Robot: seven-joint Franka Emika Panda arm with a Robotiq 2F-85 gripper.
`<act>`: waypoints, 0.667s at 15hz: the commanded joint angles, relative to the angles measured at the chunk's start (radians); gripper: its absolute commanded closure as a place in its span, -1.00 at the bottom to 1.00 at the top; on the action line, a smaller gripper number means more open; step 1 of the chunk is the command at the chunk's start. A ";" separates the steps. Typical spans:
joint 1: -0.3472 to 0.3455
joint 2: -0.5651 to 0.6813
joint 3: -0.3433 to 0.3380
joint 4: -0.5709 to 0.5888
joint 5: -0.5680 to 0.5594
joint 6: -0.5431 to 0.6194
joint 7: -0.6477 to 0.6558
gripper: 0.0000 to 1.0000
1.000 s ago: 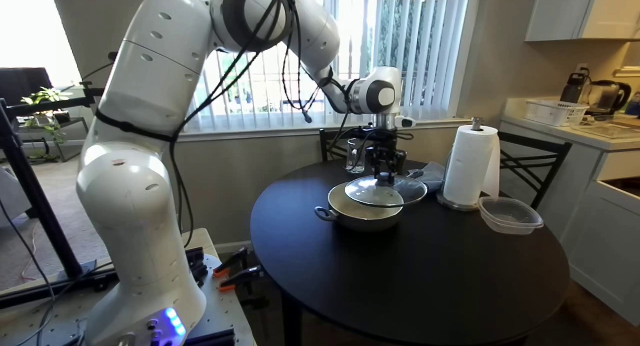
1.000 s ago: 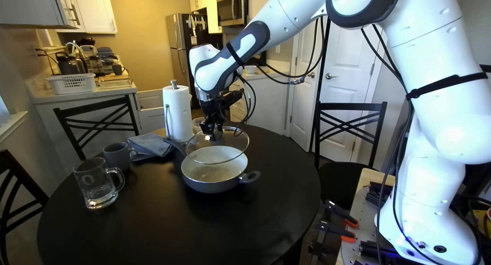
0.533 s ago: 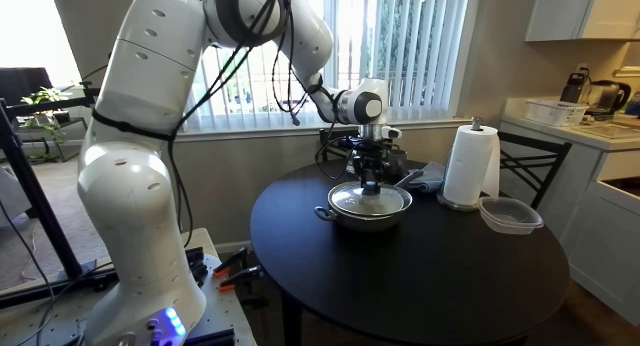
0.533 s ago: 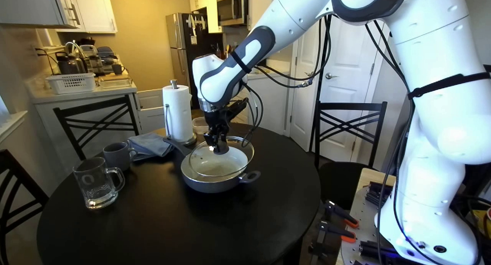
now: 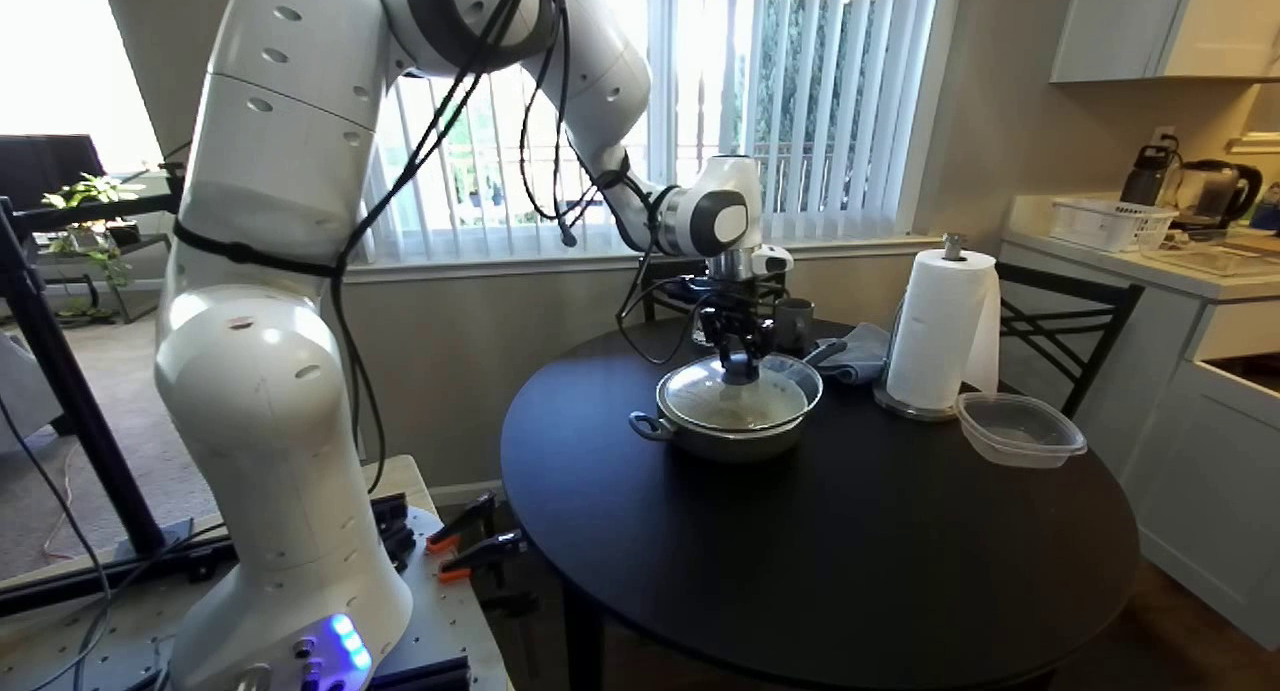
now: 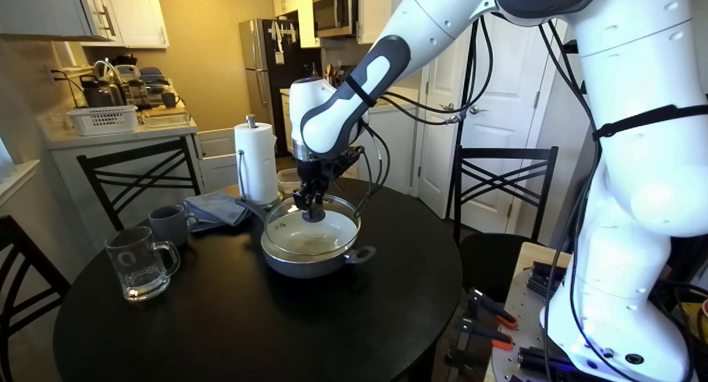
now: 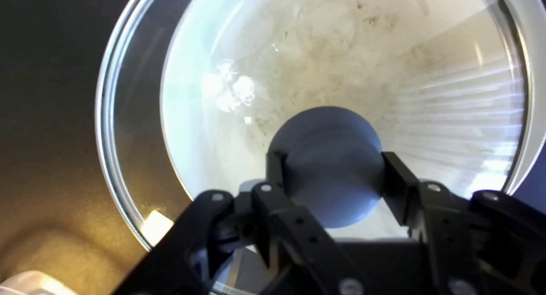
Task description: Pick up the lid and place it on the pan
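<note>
The lid (image 5: 735, 401) is round see-through glass with a metal rim and a dark knob (image 7: 328, 128). My gripper (image 7: 335, 177) is shut on that knob, with one finger pad (image 7: 399, 179) on each side. The gripper also shows above the lid in both exterior views (image 5: 740, 366) (image 6: 311, 208). The lid hangs over the pan (image 6: 304, 268), looking close above its rim. In the wrist view the lid (image 7: 140, 94) sticks out past the pan's left side, while a strip of pan (image 7: 529, 17) shows at right. Whether they touch I cannot tell.
A paper towel roll (image 5: 940, 331) and a clear plastic container (image 5: 1020, 431) stand on the dark table (image 5: 850, 551). A glass mug (image 6: 141, 266), a grey mug (image 6: 170, 225) and a blue-grey cloth (image 6: 217, 209) lie near the pan's long handle (image 6: 254, 209).
One second ago the lid was higher and a little off centre above the pan. It has moved down and further over the pan, then shifted slightly in the last half second. The grip stays shut.
</note>
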 commanded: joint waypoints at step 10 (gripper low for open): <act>-0.076 0.008 0.059 -0.008 0.203 0.025 -0.088 0.34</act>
